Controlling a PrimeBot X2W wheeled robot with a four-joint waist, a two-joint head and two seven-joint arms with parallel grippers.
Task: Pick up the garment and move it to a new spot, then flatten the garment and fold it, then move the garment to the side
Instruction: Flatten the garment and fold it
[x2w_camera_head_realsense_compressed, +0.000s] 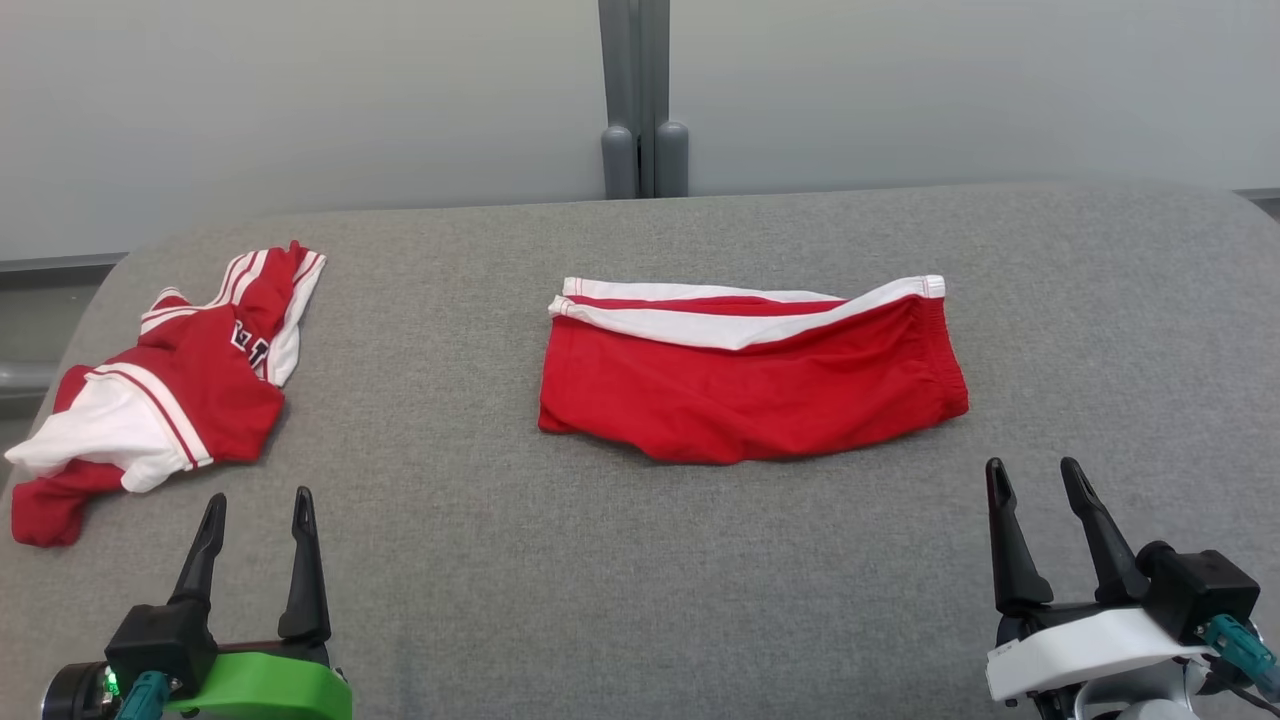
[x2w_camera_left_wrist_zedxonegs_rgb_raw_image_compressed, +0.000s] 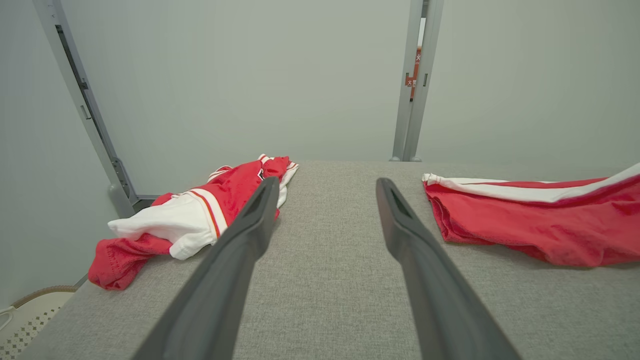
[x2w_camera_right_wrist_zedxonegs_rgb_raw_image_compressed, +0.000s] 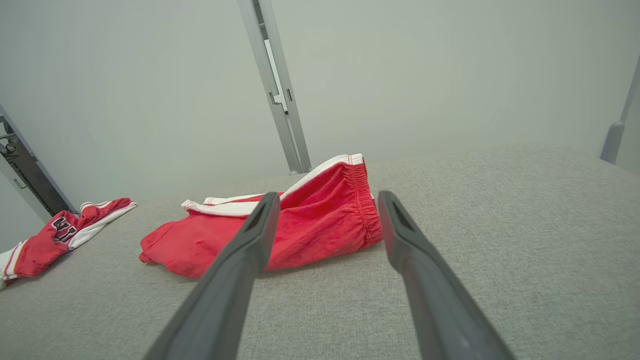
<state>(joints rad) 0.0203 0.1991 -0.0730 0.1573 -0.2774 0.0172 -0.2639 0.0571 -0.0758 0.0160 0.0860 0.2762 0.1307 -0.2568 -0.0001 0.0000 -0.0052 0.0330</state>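
left jaws, right jaws: released, empty
folded red shorts (x2w_camera_head_realsense_compressed: 750, 385) lie on the worktop (x2w_camera_head_realsense_compressed: 640, 560) ahead, between them; pinching only the top layer would likely spill the fold. crumpled jersey (x2w_camera_head_realsense_compressed: 160, 390) ahead of left jaws.

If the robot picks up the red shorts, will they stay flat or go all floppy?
Probably floppy: the red shorts lie soft and wrinkled on the grey surface. Likely light, since the cloth looks thin. Their folded layers may fall open.
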